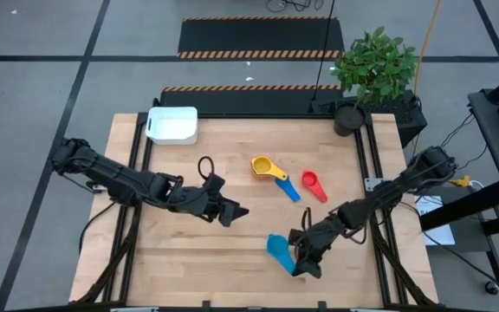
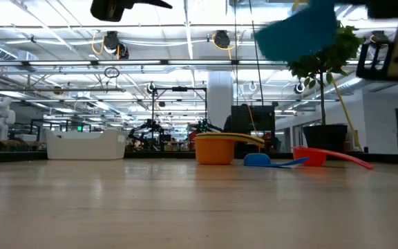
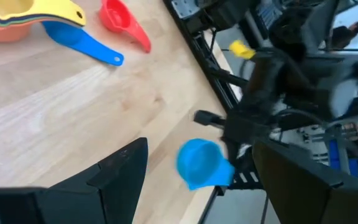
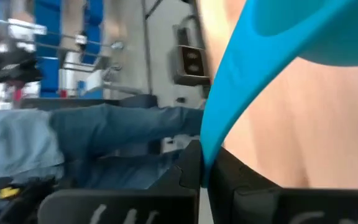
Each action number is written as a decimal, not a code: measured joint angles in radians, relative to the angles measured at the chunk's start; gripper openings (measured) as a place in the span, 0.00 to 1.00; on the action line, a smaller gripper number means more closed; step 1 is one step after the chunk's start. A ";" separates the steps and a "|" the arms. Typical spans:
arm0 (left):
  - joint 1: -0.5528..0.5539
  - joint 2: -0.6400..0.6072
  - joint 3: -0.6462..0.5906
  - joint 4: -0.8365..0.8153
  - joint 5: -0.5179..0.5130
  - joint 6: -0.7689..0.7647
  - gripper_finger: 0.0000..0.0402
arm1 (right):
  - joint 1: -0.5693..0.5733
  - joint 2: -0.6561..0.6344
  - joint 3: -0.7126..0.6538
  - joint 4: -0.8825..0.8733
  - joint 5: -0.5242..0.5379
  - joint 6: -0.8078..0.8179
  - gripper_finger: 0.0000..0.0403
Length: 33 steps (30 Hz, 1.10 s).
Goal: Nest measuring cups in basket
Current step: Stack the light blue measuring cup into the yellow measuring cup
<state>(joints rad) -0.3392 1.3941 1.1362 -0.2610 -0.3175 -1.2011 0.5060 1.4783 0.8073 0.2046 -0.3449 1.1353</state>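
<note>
Right gripper [image 1: 306,260]: fingers clenched on the light blue cup [image 1: 280,251] by its handle — cup lifted clear of the surface [image 1: 189,269].
Left gripper [image 1: 232,212]: fingers released, empty, waiting well apart from the held cup.
Yellow-and-orange stack [image 1: 265,167]: ahead of the right fingers, with the dark blue cup [image 1: 290,188] and red cup [image 1: 311,182] beside it.
Basket [image 1: 173,125]: far corner, well beyond both grippers.
Handling note: carry level and slow — a handle pinch likely lets the bowl swing; lower squarely over the target.
</note>
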 joint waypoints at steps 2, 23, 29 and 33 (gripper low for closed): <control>0.011 0.000 0.000 -0.003 0.012 -0.012 0.73 | -0.001 -0.031 0.001 -0.016 0.001 -0.002 0.00; 0.027 0.000 0.000 -0.004 0.139 -0.050 0.73 | -0.021 -0.095 0.001 0.015 -0.071 0.107 0.00; 0.062 0.000 0.000 0.014 0.267 -0.190 0.73 | -0.021 -0.095 0.001 0.046 -0.082 0.153 0.00; 0.087 0.000 0.000 0.053 0.286 -0.193 0.73 | -0.021 -0.095 0.002 0.087 -0.104 0.163 0.00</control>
<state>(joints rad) -0.2524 1.3941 1.1362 -0.2075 -0.0317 -1.3937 0.4847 1.3830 0.8089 0.2914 -0.4492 1.2982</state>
